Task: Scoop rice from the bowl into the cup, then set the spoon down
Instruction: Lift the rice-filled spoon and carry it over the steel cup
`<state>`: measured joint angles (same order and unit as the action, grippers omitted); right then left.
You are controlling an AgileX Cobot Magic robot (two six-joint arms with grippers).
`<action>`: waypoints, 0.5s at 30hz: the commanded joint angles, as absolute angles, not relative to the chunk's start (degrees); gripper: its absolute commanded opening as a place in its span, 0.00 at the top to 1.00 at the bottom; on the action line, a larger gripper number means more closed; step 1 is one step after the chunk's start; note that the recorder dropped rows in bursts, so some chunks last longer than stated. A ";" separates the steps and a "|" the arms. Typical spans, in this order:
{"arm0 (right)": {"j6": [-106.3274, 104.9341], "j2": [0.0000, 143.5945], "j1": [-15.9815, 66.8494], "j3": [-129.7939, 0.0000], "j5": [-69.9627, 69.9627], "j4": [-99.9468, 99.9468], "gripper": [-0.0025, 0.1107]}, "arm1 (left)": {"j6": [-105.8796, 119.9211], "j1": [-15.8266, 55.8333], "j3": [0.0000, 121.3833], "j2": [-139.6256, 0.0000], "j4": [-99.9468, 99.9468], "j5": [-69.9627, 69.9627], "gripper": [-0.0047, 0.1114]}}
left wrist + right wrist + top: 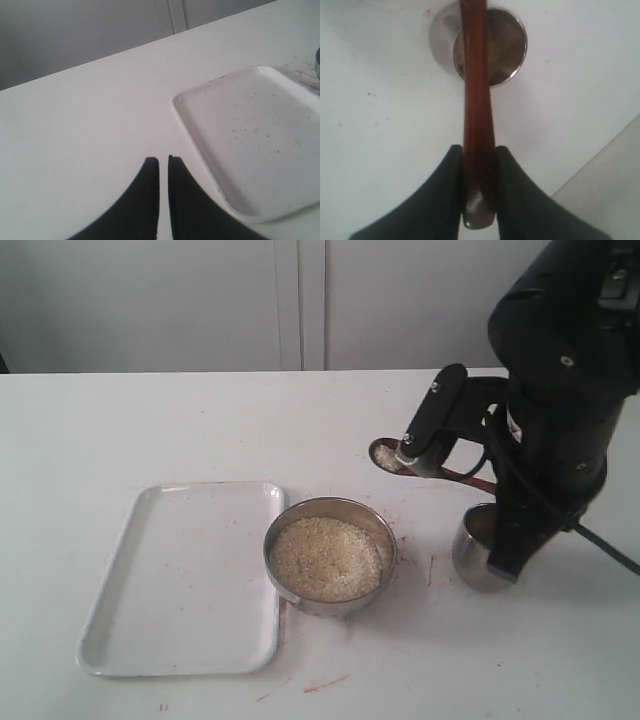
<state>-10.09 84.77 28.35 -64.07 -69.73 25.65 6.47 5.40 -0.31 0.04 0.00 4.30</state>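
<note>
The spoon (386,456) is pinched by its handle between the fingers of the right hand (412,454), and it is held above the surface (150,420), right of the middle and nearer the far edge than the bowl (330,608). A few pale grains are seen in its round end, which is pointed toward the left edge. In the right wrist view the reddish-brown handle of the spoon (477,100) is seen clamped in the right hand (479,150), with the steel cup (507,45) directly beneath it. The cup (470,550) is stood toward the right edge, partly hidden by the black arm, just beside the bowl but apart from it. The bowl is set near the middle of the surface and is filled with rice (325,560). A white tray (180,580) is laid toward the near left corner, close to the bowl. Reddish streaks are scattered over the surface. The left hand (163,160) is held over bare surface beside the tray (260,135), its fingers (150,200) pressed almost together on nothing.
</note>
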 commanded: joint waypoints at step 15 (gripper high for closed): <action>-10.93 78.48 23.79 -54.78 -69.96 31.28 0.98 | 6.47 5.31 0.00 0.00 0.00 4.38 0.84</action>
